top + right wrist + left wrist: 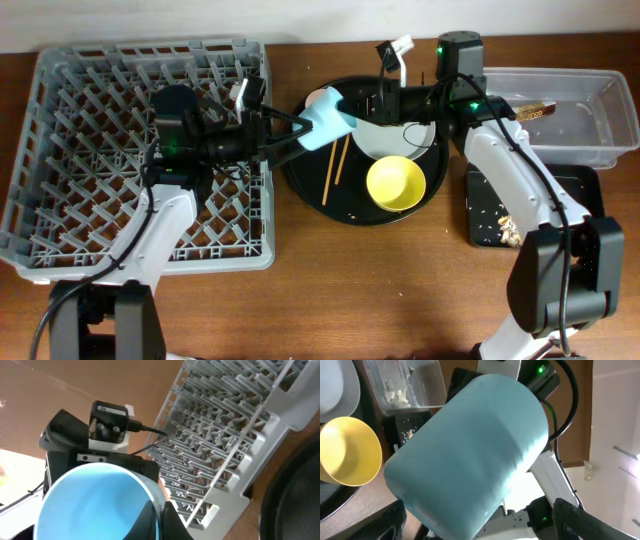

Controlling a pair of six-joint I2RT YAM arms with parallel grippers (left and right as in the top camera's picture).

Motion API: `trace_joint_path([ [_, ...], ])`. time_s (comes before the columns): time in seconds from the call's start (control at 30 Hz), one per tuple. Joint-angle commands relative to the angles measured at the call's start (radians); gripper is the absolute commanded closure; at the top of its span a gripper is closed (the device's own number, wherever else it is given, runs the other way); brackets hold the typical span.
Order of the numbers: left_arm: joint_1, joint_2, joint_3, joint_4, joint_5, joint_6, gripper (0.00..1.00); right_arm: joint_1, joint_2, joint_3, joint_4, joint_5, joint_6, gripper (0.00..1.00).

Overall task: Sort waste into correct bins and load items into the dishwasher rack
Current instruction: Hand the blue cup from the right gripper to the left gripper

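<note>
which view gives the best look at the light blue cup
Left wrist: the light-blue cup fills the frame, with its whole outer wall on show. Right wrist shows only its open mouth and inside. Overhead shows it small, tilted over the left side of the round black tray.
</note>
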Motion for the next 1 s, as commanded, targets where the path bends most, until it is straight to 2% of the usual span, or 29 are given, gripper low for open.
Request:
trace_joint_path([
  [0.0, -0.04, -0.002, 0.016, 0.013, 0.033, -0.001, 0.01, 0.026, -0.013, 0.005, 0.004, -0.096, 0.028, 0.96],
  [0.4, -0.04, -0.002, 0.016, 0.013, 0.03, -0.001, 0.01, -0.054, -0.013, 0.006, 0.002, -0.174, 0.019, 0.96],
  [0.57, -0.002, -0.002, 0.016, 0.014, 0.022, -0.036, 0.01, -0.008, -0.013, 0.005, -0.217, -0.06, -0.146, 0.96],
  [0.73, -0.002, -0.002, 0.016, 0.013, 0.021, -0.036, 0.01, 0.058, -0.013, 0.005, -0.201, 0.042, -0.134, 0.96],
  [0.9, -0.002, -0.002, 0.016, 0.013, 0.03, -0.035, 0.02, 0.06, -0.013, 0.005, -0.149, 0.068, -0.087, 0.96],
  [0.97, -0.002, -0.002, 0.016, 0.013, 0.037, -0.035, 0.07, 0.059, -0.013, 0.006, -0.121, 0.068, -0.062, 0.96],
])
